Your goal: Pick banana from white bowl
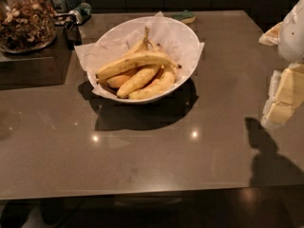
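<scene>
The white bowl [188, 36], lined with crinkled white paper that sticks out past its rim, stands on the brown table at centre back. Several yellow bananas lie in it. The banana [135, 61], the longest one with brownish streaks, lies on top of the others, running from lower left to upper right. My gripper [284, 99], pale yellow under a white arm part, hangs at the right edge of the view. It is well to the right of the bowl, above the table, and holds nothing that I can see.
A glass jar of nuts [26, 20] stands on a raised block at the back left, with a metal scoop [71, 17] beside it. A green object [183, 16] lies behind the bowl. The table's front edge [142, 193] runs across the bottom.
</scene>
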